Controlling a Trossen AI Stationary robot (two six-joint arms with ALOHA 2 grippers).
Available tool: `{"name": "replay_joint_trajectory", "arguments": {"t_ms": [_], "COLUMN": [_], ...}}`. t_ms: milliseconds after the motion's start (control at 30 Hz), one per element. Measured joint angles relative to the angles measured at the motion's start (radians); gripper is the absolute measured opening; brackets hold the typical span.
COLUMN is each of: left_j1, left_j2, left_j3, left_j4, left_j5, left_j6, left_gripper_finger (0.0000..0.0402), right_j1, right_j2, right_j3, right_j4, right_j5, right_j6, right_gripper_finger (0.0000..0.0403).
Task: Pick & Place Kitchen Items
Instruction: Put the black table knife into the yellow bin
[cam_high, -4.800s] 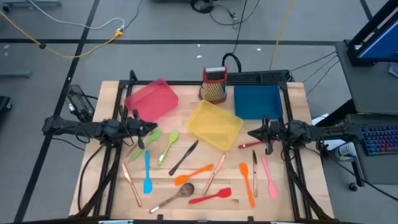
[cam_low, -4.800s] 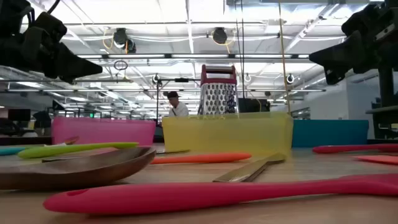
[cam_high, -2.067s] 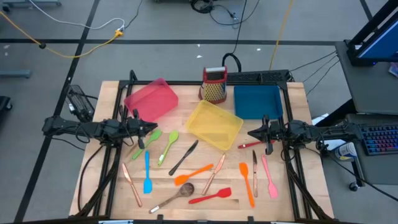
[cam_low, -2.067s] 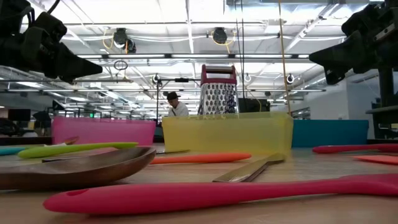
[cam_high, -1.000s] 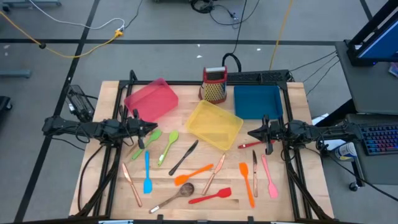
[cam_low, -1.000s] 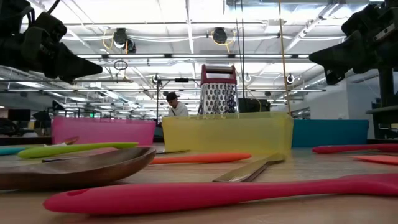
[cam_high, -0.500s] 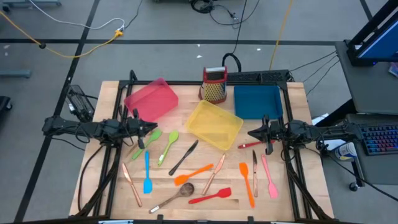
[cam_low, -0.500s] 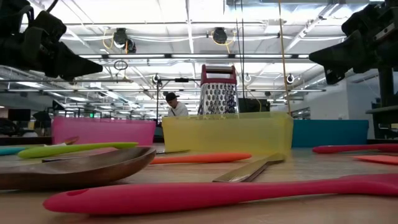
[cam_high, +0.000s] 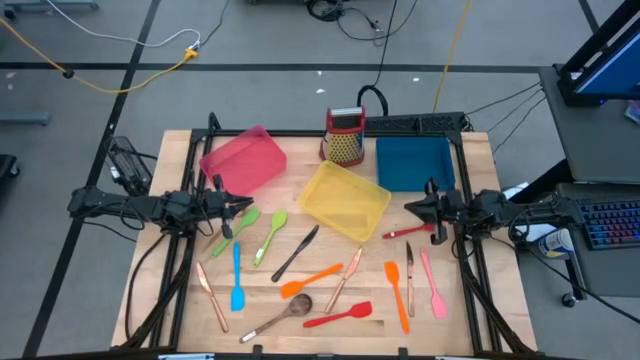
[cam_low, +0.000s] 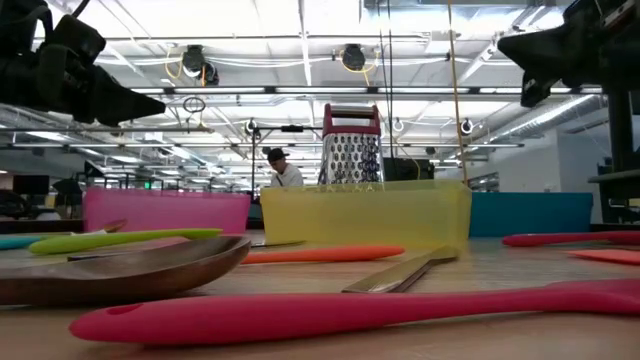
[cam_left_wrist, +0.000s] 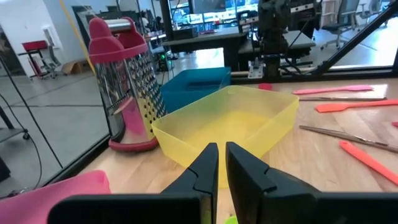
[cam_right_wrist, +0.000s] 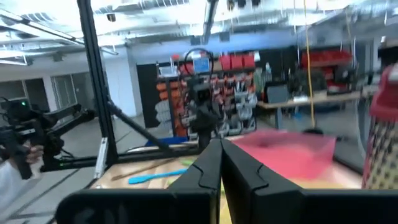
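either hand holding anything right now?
No. Left hand and right hand are both shut on nothing, raised above the table.

We see a pale wood tabletop (cam_high: 470, 320), matt. Yellow tray (cam_left_wrist: 236, 121) looks like translucent smooth plastic. Grater (cam_left_wrist: 121, 87) is perforated shiny metal with a red plastic top. Pink spatula (cam_low: 330, 310) is matt silicone-like; brownish spoon (cam_low: 120, 270) is glossy wood; copper cutlery (cam_low: 400, 272) is brushed metal.

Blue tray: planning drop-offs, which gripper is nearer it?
Right. The right gripper hovers just off the blue tray; the left gripper sits across the table, beyond the yellow tray.
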Motion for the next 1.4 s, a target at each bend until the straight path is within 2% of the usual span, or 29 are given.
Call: {"name": "replay_joint_trajectory", "arguments": {"t_ms": [367,600,767,867,1000,1233,1400], "left_j1": [0.0,0.0,0.0,0.0,0.0,0.0,0.0], "left_j2": [0.0,0.0,0.0,0.0,0.0,0.0,0.0], "left_j3": [0.0,0.0,0.0,0.0,0.0,0.0,0.0], "left_j4": [0.007,-0.001,-0.001,0.0,0.0,0.003,-0.056], "left_j5": [-0.013,-0.035,-0.035,-0.035,-0.035,-0.042,-0.043], "left_j6": [-0.004,-0.148,-0.089,-0.063,-0.078,-0.02,-0.099], "left_gripper_finger": [0.0037,0.0037,0.0037,0.0037,0.0037,0.0038,0.0051], "right_j1": [0.0,0.0,0.0,0.0,0.0,0.0,0.002], "right_j2": [0.002,0.056,0.141,0.208,0.293,0.432,0.518], "right_j3": [0.0,0.0,0.0,0.0,0.0,0.0,0.0], "right_j4": [0.173,0.174,0.174,0.183,0.253,0.326,0.387], "right_j5": [0.025,0.025,0.02,0.021,0.021,0.02,0.018], "right_j6": [-0.255,-0.255,-0.185,-0.198,-0.203,-0.15,-0.069], "right_gripper_finger": [0.0004,0.0004,0.0004,0.0006,0.003,0.0105,0.0134]}}
